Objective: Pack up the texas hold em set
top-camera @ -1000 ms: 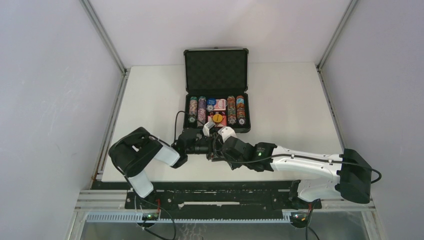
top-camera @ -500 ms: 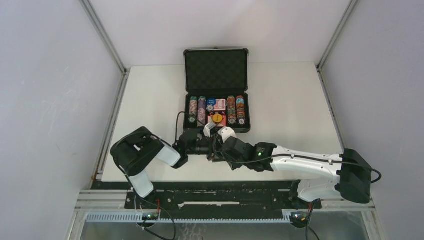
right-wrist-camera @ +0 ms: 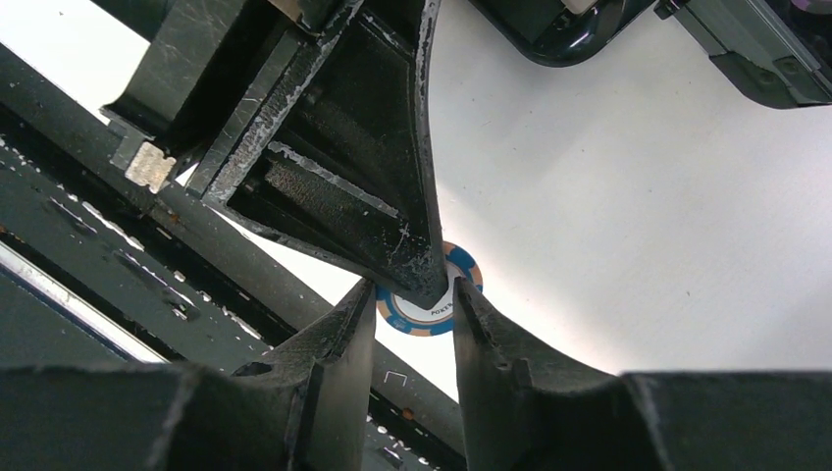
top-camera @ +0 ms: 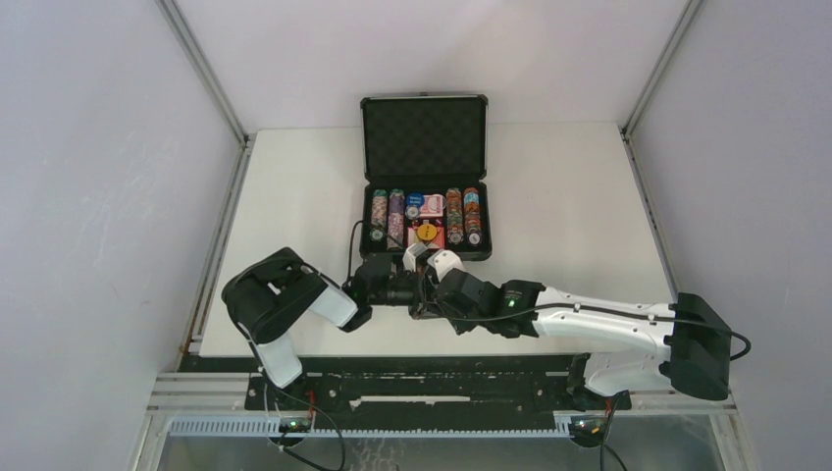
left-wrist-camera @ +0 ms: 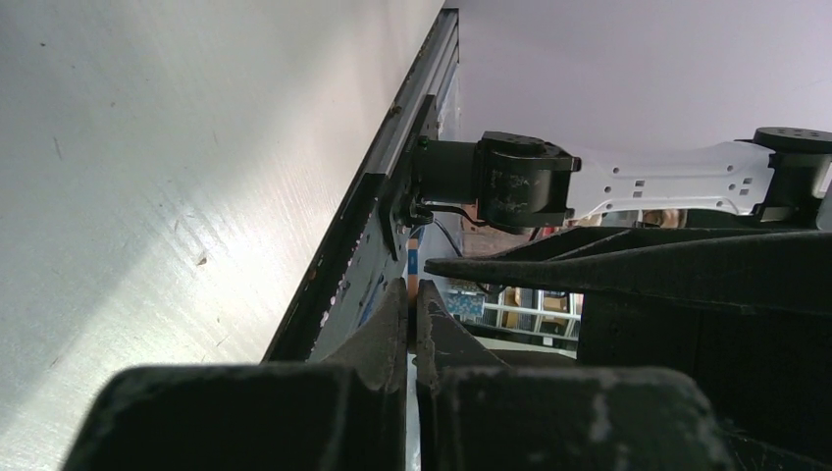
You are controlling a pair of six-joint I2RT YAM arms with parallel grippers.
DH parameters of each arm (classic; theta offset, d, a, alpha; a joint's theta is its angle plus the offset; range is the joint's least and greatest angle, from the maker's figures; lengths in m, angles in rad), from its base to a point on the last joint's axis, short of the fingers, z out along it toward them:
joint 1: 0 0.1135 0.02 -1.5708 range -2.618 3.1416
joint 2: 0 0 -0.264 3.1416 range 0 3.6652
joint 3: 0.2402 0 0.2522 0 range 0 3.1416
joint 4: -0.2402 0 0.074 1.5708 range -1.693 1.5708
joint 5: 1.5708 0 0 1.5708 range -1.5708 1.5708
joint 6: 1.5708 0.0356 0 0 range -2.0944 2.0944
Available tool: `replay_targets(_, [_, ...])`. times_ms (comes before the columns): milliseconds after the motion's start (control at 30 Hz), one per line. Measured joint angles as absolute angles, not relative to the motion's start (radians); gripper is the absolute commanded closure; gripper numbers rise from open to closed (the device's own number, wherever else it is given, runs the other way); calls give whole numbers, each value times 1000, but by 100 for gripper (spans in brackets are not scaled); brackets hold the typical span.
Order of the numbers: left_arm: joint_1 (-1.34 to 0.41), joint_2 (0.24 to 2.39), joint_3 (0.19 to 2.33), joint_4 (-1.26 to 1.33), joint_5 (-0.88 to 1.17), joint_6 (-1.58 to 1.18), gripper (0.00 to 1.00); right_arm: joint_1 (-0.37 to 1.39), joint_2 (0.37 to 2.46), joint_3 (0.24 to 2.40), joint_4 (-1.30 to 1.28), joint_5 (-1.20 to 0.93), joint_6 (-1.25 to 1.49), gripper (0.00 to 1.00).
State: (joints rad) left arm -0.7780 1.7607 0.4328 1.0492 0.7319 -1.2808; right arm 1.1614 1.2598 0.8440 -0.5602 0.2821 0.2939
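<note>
Right wrist view: blue-and-white poker chip [right-wrist-camera: 432, 316] with orange rim marks, seen face-on, lettered POKER, over the white table [right-wrist-camera: 608, 196]. Pinched flat between the closed tips of the left gripper [left-wrist-camera: 412, 299]. Flanked at its rim by the fingers of the right gripper [right-wrist-camera: 413, 290]; cannot tell whether these are gripping. Held just in front of the open black briefcase [top-camera: 424, 137], foam-lined, lid upright, packed with chip rows [top-camera: 380, 214], red card boxes [top-camera: 432, 205] and a yellow button [top-camera: 426, 233].

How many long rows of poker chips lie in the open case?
4. Two rows lie side by side at the case's left end, two at its right end; others may be hidden.
</note>
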Motion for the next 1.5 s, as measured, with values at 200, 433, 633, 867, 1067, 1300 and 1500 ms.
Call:
replay_targets(200, [-773, 1755, 433, 1050, 738, -1275, 100, 1153, 1211, 844, -577, 334, 306, 30])
replay_targets(433, [-670, 1557, 473, 690, 660, -1076, 100, 1047, 951, 844, -599, 412, 318, 34])
replay_targets(633, [-622, 1385, 776, 175, 402, -640, 100, 884, 793, 837, -565, 391, 297, 37])
replay_targets(867, [-572, 1578, 1151, -109, 461, -178, 100, 831, 855, 818, -516, 329, 258, 36])
replay_targets(1067, [-599, 1799, 1410, -331, 487, 144, 100, 824, 876, 810, -516, 299, 235, 36])
replay_targets(1300, [-666, 1946, 1613, -470, 466, 370, 100, 814, 874, 807, -515, 304, 229, 36])
replay_targets(1500, [-689, 2022, 1643, -497, 455, 466, 100, 803, 868, 794, -515, 304, 228, 36])
